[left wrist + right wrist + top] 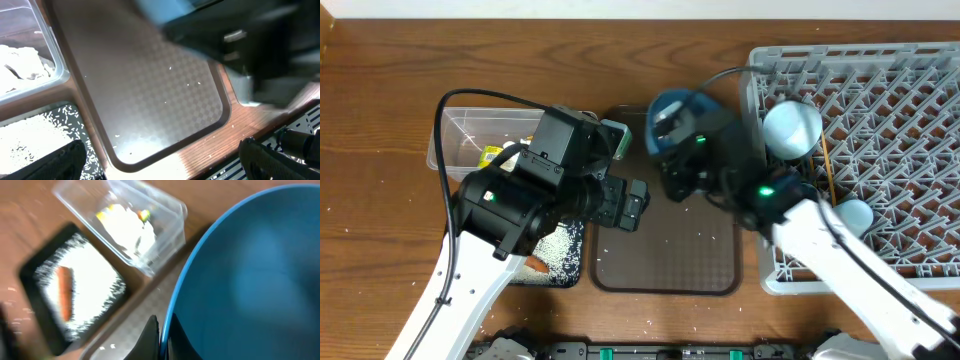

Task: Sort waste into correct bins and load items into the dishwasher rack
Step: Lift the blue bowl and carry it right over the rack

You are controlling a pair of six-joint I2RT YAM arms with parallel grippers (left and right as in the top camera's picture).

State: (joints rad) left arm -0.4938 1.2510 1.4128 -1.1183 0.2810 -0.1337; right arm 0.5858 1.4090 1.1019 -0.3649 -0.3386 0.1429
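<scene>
Gripping the dark blue plate (250,280) by its rim, my right end effector (163,330) is clenched on it, its fingers (150,336) pinching the edge low in the wrist view. From overhead the plate (672,105) sits over the far end of the brown serving tray (670,260), just left of the dishwasher rack (890,120). How it is tilted I cannot tell.

In the rack, a pale rounded vessel (790,128) stands near the left wall; whether it is a cup or a bowl I cannot tell. A light blue cup (853,215) stands nearer to me.

My left end effector (625,200) is released, jaws wide, over the left side of the serving tray. Its fingers (55,162) frame the tray's patterned floor, where a few loose rice grains (189,84) lie scattered.

Left of the serving tray is the clear tub (455,150), holding the crumpled tissue (20,65) and the yellow-green wrapper (492,155). Nearer to me, beside the tub, is the black tray (30,267), covered with white rice (95,280), and the orange carrot (64,297) lies on that rice. All of it rests on the brown wooden surface (380,70).
</scene>
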